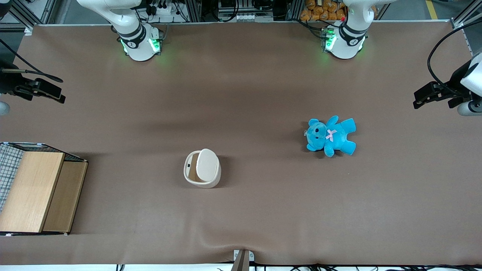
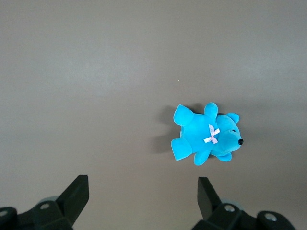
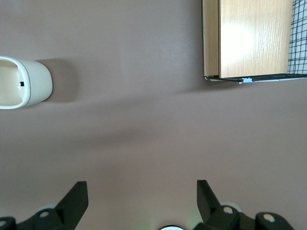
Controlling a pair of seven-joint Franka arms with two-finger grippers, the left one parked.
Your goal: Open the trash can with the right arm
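At the left edge of the frame in the front view the right arm's gripper (image 1: 56,89) hangs over bare table (image 1: 241,94), well apart from everything. Its wrist camera shows the fingers (image 3: 76,199) spread wide with nothing between them. Below it, in the lower left corner of the frame, sits a wooden box (image 1: 34,188) with a strip of wire mesh (image 1: 7,165) along its outer side. It is nearer the front camera than the gripper and not on the line to the can. The trash can (image 1: 202,168) stands in the lower middle of the frame, nearer the front camera than the gripper and toward the middle of the table. So any reach would run diagonally across open cloth. Its lid (image 1: 208,165) looks already tipped up on the side toward the parked arm, with the tan inside showing toward the working arm (I'd judge the job done, or very nearly). The hinge line seems to run roughly toward and away from the front camera. Farther along, right of centre in the frame, a blue teddy (image 1: 331,135) lies flat, well apart from the can.
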